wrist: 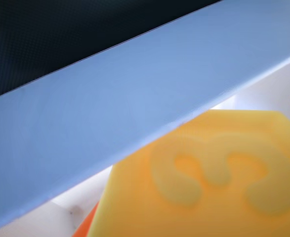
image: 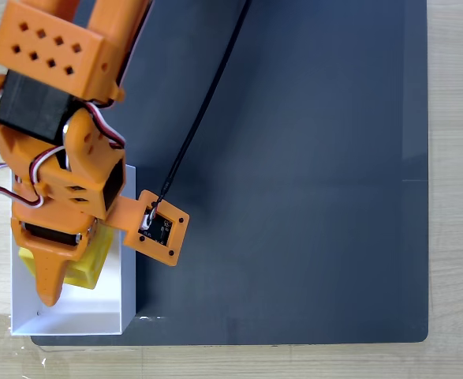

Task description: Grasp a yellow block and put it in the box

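In the fixed view the orange gripper (image: 54,276) reached down into the white box (image: 128,237) at the lower left of the dark mat (image: 294,158). The yellow block (image: 93,257) sat inside the box, beside and partly beneath the jaws; whether the jaws gripped it could not be told. The wrist view showed the block (wrist: 209,177) close up behind the box wall (wrist: 125,113), an embossed mark on its face.

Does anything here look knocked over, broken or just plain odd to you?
Nothing stands out. The yellow block sits inside the white box under the orange gripper, and the box stands square at the edge of the dark mat. No spill or damage shows.
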Robot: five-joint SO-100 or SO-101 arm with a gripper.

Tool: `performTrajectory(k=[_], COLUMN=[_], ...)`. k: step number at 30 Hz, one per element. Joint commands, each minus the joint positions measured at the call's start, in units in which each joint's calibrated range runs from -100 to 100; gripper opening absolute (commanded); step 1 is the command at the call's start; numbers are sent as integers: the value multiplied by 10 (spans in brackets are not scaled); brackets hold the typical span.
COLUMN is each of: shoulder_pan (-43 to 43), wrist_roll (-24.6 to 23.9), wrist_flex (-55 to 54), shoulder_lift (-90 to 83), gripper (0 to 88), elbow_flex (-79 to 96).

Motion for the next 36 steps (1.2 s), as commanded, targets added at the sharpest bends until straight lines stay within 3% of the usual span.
performTrajectory(k=[1, 6, 14, 36], shoulder_pan=[-3, -3, -2, -34], wrist_roll=[2, 12, 12, 10], wrist_flex=[2, 2, 11, 34], shoulder_lift=[-18, -18, -18, -100], gripper=[375, 379, 527, 534], elbow_flex=[-13, -9, -9, -7])
